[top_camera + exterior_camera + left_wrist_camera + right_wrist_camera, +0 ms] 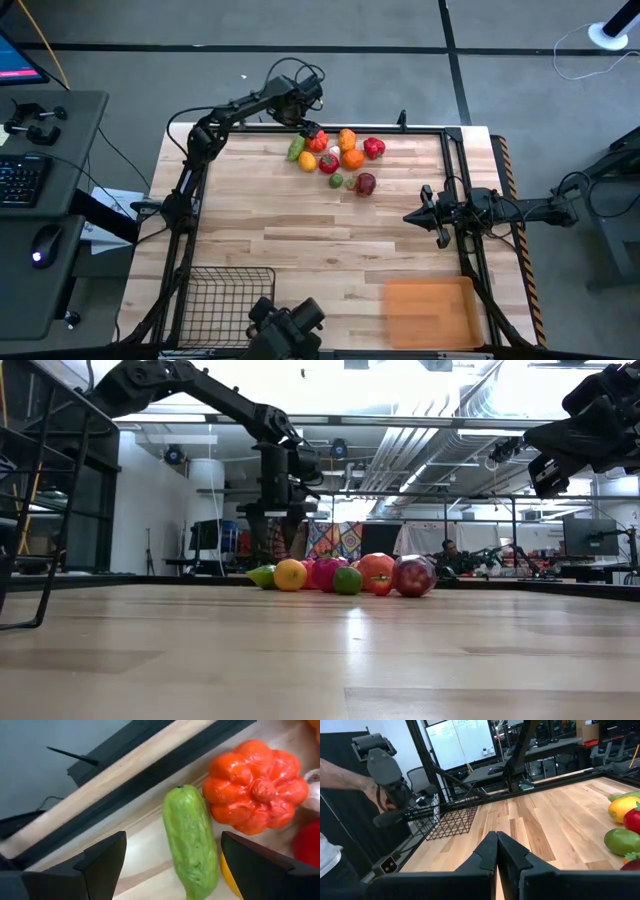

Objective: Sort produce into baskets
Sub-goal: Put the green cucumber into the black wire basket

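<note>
Left hand [303,127] at far edge of table [300,240], over the left end of the produce cluster; fingers [102,862] spread wide in left wrist view, straddling a green cucumber-like piece [191,840], nothing gripped. Orange pumpkin-like piece [255,785] just beside the green one, seemingly touching it; a yellow piece [229,880] partly hidden behind the right finger. Rest of produce bunched near the far edge, centre of table in high view: orange pepper [347,139], red pepper [373,148], round orange [353,158], red piece [328,164], small lime-green ball [336,181], dark red apple [365,184]; small white piece barely visible among them. Right hand [426,215] over right side of table, well apart from the cluster, fingers [487,852] pressed together, empty. Black wire basket [225,300] at near left corner, empty as far as visible. Orange tray [430,312] at near right corner, nothing in it. Person's hand [375,795] on a dark handle beyond the table's edge in right wrist view.
</note>
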`<state>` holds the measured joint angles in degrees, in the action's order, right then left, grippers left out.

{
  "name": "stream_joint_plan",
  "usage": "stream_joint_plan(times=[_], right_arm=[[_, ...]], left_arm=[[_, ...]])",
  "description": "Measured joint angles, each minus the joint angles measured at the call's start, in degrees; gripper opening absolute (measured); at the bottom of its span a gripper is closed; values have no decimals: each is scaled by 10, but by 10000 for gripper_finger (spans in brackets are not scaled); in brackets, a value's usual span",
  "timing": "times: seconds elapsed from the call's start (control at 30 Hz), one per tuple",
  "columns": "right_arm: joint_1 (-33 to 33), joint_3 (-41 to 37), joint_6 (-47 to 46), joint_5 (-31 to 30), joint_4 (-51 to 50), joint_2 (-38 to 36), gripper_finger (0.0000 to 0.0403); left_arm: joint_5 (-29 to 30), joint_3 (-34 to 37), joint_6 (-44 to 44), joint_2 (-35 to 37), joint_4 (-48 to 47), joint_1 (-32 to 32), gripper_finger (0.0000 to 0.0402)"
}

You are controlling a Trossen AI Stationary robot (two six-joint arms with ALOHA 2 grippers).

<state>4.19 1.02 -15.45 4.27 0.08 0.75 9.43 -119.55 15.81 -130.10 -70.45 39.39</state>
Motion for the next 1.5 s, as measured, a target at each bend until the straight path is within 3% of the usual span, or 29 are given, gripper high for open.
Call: stream_joint_plan(times=[0.37, 0.53, 0.73, 0.9, 1.03, 1.5], right_arm=[[0, 0, 0, 0, 0, 0, 0], [0, 0, 0, 0, 0, 0, 0], [0, 0, -1, 0, 0, 0, 0], [0, 0, -1, 0, 0, 0, 0], [0, 0, -1, 0, 0, 0, 0], [0, 0, -1, 0, 0, 0, 0]], left_arm=[[14, -157, 24, 5, -12, -45, 315], [3, -118, 36, 37, -33, -124, 315], [77, -26, 89, 36, -23, -187, 315], [133, 76, 149, 35, 4, -177, 314], [142, 124, 182, 35, 47, -146, 314], [132, 146, 206, 43, 115, -94, 314]])
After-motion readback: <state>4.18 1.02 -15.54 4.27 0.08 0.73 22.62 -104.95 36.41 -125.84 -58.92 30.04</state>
